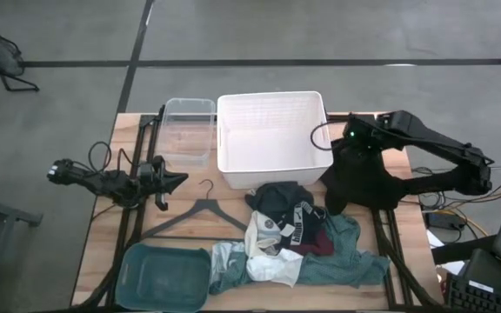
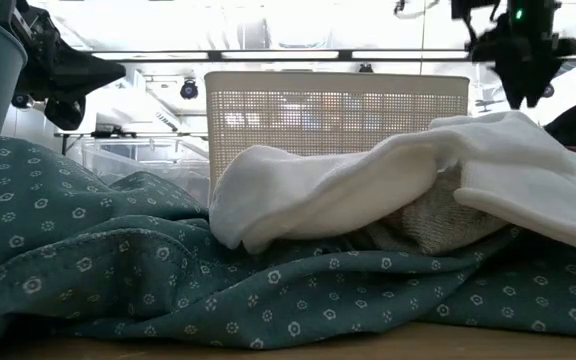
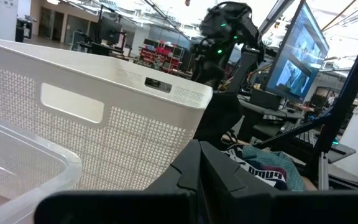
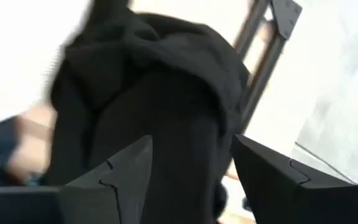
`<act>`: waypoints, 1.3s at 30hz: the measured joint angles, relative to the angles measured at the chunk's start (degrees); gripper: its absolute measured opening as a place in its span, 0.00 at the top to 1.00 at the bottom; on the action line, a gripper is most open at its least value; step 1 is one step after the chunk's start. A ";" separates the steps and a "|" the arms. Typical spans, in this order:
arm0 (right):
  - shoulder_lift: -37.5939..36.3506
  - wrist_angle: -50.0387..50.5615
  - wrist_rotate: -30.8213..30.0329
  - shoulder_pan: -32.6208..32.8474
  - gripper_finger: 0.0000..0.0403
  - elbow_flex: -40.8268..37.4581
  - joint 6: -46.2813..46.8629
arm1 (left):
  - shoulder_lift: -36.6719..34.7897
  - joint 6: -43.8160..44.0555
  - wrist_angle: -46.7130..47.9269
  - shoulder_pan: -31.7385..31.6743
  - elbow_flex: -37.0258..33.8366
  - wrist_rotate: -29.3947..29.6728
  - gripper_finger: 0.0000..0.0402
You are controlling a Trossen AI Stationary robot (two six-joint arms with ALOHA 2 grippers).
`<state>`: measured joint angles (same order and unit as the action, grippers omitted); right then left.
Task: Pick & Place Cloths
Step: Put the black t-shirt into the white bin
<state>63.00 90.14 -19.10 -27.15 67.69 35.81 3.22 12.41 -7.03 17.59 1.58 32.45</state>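
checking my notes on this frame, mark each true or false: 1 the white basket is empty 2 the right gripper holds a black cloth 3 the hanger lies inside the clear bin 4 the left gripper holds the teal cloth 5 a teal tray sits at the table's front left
1. True: the white basket shows nothing inside.
2. True: the right gripper has a black cloth between its fingers, beside the basket.
3. False: the hanger lies on the table, in front of the clear bin.
4. False: the left gripper holds nothing; the teal cloth lies in the pile.
5. True: the teal tray sits there.
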 joint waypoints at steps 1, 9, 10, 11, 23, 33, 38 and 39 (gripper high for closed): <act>0.59 -0.13 -0.02 -1.18 0.44 -0.73 -0.24 | 0.00 -0.01 0.00 0.00 0.00 -0.02 0.98; 5.44 -0.08 2.85 -9.32 0.36 -7.52 -4.19 | 0.00 -0.01 0.00 0.00 0.00 -0.02 0.98; 5.88 -0.08 2.87 -9.91 0.36 -8.35 -4.65 | 0.00 -0.01 0.01 0.01 0.00 -0.01 0.98; 6.35 -0.13 2.85 -10.33 0.36 -9.17 -5.14 | 0.00 -0.01 0.02 0.01 0.00 -0.01 0.98; 9.75 -1.44 7.50 -11.07 0.76 -14.75 -8.62 | 0.00 -0.01 0.02 0.01 0.00 0.00 0.98; 8.10 -0.55 8.68 -11.03 0.98 -10.37 -10.36 | 0.00 -0.01 0.04 0.01 0.00 -0.02 0.98; 4.84 -0.11 9.04 -11.02 0.98 -1.44 -10.35 | 0.00 -0.01 0.02 0.01 0.00 -0.01 0.98; 4.14 -0.12 9.09 -11.01 0.98 0.79 -10.36 | 0.00 -0.01 0.03 0.00 0.00 -0.02 0.98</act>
<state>67.14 90.02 -10.00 -38.16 68.47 25.45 3.22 12.40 -7.00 17.60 1.58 32.42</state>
